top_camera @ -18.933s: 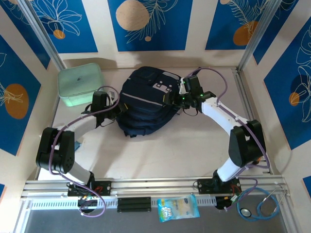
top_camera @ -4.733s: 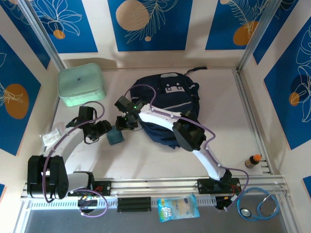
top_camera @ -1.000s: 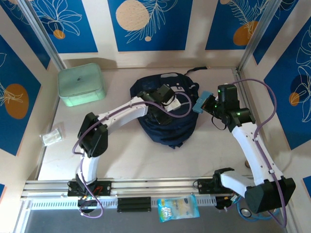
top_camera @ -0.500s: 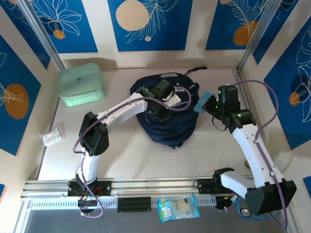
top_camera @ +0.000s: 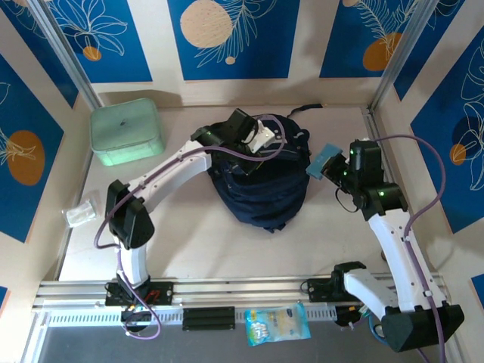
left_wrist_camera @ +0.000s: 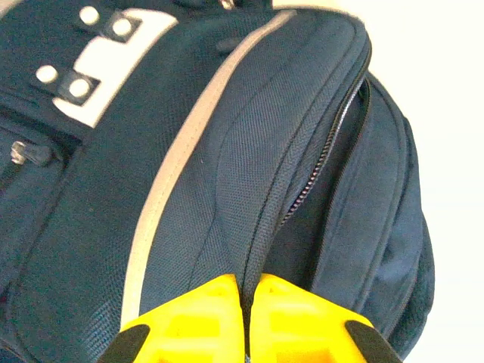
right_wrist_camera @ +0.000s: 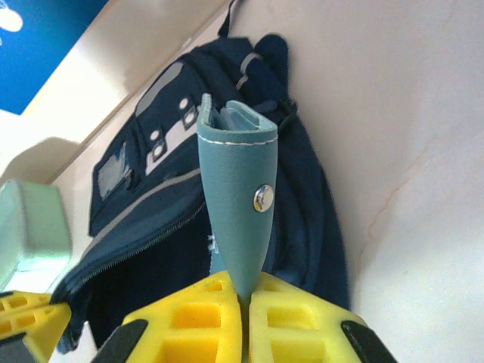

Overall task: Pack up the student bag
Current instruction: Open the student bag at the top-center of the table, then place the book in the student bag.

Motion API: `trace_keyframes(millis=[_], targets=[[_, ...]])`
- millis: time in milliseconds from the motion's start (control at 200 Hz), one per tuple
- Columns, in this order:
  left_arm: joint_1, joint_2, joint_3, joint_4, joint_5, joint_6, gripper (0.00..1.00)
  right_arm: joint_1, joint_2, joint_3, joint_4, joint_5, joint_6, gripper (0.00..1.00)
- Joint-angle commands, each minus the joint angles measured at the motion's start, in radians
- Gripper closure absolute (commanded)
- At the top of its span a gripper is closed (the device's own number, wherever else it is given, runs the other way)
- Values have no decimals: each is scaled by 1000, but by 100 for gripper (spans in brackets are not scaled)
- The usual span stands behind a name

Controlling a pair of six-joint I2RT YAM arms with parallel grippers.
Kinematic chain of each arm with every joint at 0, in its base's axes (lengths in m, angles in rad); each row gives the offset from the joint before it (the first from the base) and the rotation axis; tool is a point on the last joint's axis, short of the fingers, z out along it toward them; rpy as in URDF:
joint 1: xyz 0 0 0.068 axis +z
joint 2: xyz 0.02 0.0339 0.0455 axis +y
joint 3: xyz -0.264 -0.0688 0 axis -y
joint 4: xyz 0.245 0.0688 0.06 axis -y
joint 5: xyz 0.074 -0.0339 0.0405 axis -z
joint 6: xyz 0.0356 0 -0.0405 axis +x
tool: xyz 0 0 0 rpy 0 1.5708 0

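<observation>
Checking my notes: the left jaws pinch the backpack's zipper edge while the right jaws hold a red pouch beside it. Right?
Not quite: the pouch in the right jaws is teal, not red, as the right wrist view shows. The left jaws do pinch the backpack.

The left arm (top_camera: 162, 172) is covering the top of the student bag (top_camera: 261, 197); the mint box (right_wrist_camera: 26, 223) is wholly in view at the upper left.

the student bag (left_wrist_camera: 249, 166) is matt coarse-woven cloth; the teal pouch (right_wrist_camera: 236, 189) is smooth, possibly leather, with a glossy metal stud (right_wrist_camera: 262, 197).
</observation>
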Motion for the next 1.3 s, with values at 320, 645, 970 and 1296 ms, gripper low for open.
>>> trace_keyframes(millis=[320, 645, 970, 1296], targets=[[2, -75, -30, 199, 133, -104, 94, 109, 48, -179, 342, -238, 406, 92], [2, -79, -28, 207, 99, -140, 94, 259, 260, -172, 551, -111, 679, 86], [13, -74, -4, 196, 80, -169, 94, 276, 439, -136, 674, -127, 692, 74], [24, -75, -5, 199, 101, -189, 93, 265, 418, -124, 573, -113, 694, 68]])
